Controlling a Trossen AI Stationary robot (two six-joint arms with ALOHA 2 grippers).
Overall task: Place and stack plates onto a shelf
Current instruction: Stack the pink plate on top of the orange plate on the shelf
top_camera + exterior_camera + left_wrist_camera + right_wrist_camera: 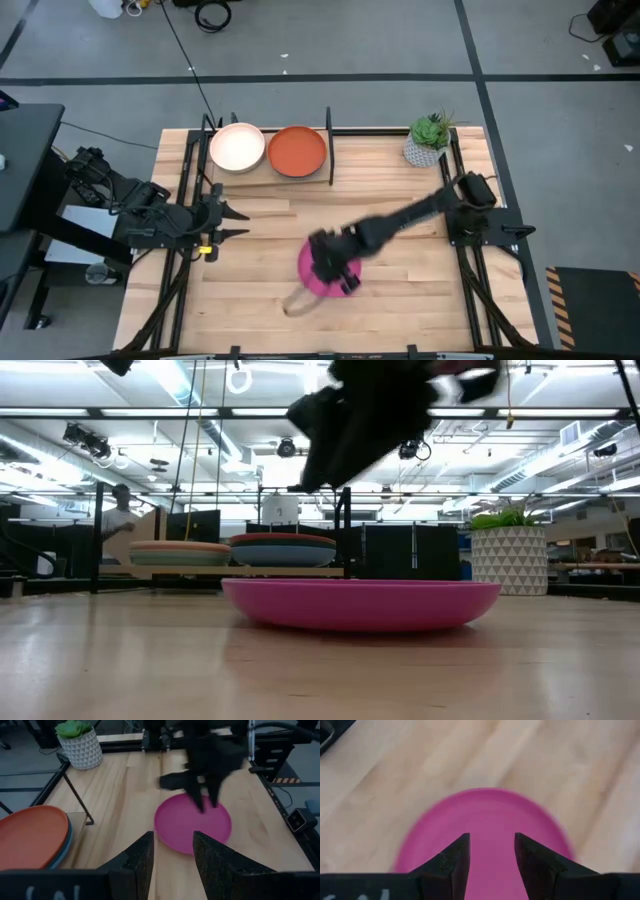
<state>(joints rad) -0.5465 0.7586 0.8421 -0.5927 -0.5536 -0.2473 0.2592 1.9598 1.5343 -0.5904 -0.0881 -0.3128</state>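
A magenta plate (322,272) (360,604) (192,822) (490,820) lies flat on the tabletop near the middle. My right gripper (492,854) (338,270) (205,797) hangs open above it, fingers pointing down and clear of the plate; the low view shows it (370,420) well above. The shelf (270,175) at the far edge carries a cream-peach plate (237,148) on top of its left stack and an orange-red plate (298,151) (30,835) on top of the right one, over a blue plate (283,553). My left gripper (230,220) (172,855) waits open at the left.
A potted plant in a white pot (428,142) (508,555) stands at the far right corner. Black upright bars (329,145) frame the shelf. Bare wood stretches between the magenta plate and the shelf.
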